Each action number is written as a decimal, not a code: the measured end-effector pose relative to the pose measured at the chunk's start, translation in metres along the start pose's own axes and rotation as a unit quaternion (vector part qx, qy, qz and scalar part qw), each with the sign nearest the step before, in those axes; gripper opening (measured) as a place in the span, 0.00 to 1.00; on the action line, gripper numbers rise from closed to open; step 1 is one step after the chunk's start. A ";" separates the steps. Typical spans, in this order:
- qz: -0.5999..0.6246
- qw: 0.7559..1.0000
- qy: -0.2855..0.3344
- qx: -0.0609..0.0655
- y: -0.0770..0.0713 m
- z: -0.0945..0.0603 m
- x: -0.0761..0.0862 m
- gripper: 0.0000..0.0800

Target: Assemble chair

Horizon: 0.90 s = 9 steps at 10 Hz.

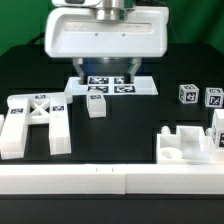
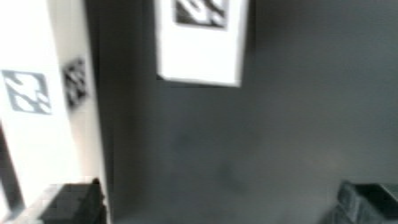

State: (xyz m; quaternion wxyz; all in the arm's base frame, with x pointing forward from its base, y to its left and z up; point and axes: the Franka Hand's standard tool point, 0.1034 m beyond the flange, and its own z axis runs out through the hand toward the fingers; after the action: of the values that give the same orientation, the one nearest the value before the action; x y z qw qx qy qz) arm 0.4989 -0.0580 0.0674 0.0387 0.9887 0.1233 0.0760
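The chair is in loose white tagged parts on the black table. An X-braced frame (image 1: pixel 35 120) lies at the exterior view's left. A small block (image 1: pixel 96 103) stands near the middle. Two small cubes (image 1: pixel 187 95) (image 1: pixel 213 98) sit at the right, with a notched block (image 1: pixel 188 146) in front of them. My gripper (image 1: pixel 106 72) hangs open above the table, in front of the small block, holding nothing. In the wrist view my gripper (image 2: pixel 221 205) has only bare black table between its dark fingertips (image 2: pixel 71 203). Ahead lies a tagged white slab (image 2: pixel 201 40), and another tagged white part (image 2: pixel 39 100) runs along the side.
The marker board (image 1: pixel 145 85) lies flat beyond the gripper at the back. A long white rail (image 1: pixel 110 180) runs along the table's front edge. A tall tagged white piece (image 1: pixel 218 126) stands at the far right by the notched block.
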 end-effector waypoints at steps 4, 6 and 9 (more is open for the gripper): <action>0.020 0.999 -0.026 0.014 0.000 0.003 -0.006 0.81; 0.021 0.993 -0.104 0.044 -0.012 0.005 -0.005 0.81; 0.024 0.975 -0.210 0.065 -0.009 0.009 -0.008 0.81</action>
State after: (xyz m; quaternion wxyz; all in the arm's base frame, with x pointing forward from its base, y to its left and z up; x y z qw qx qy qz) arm 0.4907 -0.0520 0.0564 -0.0024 0.9857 0.0934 -0.1404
